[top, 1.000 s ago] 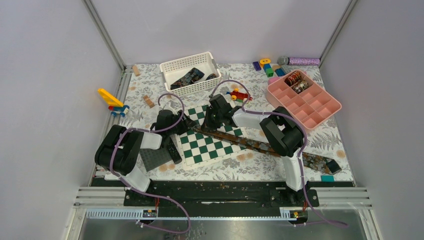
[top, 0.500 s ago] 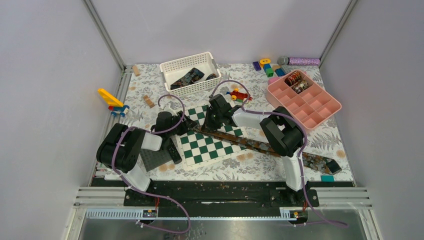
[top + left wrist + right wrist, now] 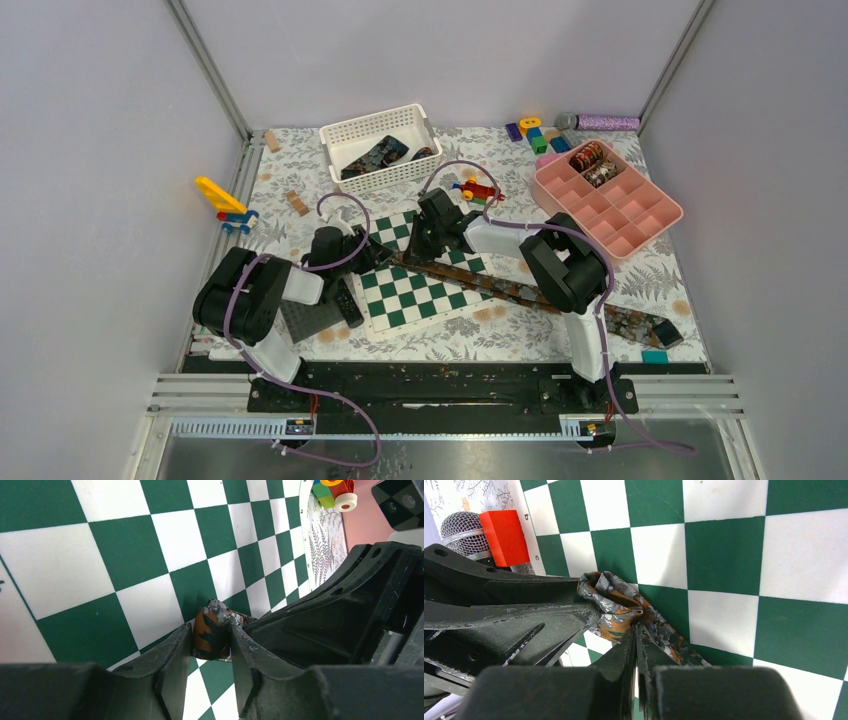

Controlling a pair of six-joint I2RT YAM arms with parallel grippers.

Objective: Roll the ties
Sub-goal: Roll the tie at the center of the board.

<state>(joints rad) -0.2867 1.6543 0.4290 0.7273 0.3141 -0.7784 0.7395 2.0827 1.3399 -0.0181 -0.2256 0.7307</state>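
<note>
A brown-rust speckled tie (image 3: pixel 520 292) lies as a long strip across the green-and-white chessboard (image 3: pixel 420 300), its wide end off the board at the right. Its narrow end is turned into a small roll (image 3: pixel 212 635). My left gripper (image 3: pixel 211 645) has both fingers pressed against the sides of that roll. My right gripper (image 3: pixel 636 627) is shut, pinching the tie fabric (image 3: pixel 616 605) right beside the roll. The two grippers meet at the board's far left part, left gripper (image 3: pixel 375 250) and right gripper (image 3: pixel 418 250) close together.
A white basket (image 3: pixel 375 125) at the back holds dark ties (image 3: pixel 380 153). A pink compartment tray (image 3: pixel 650 215) at the right holds rolled ties (image 3: pixel 590 158). A black remote (image 3: pixel 346 300) lies left of the board. Toy blocks (image 3: pixel 480 188) sit behind the grippers.
My left gripper's fingers have closed in on the rolled end of the tie. The right gripper and the strip have stayed where they were.
</note>
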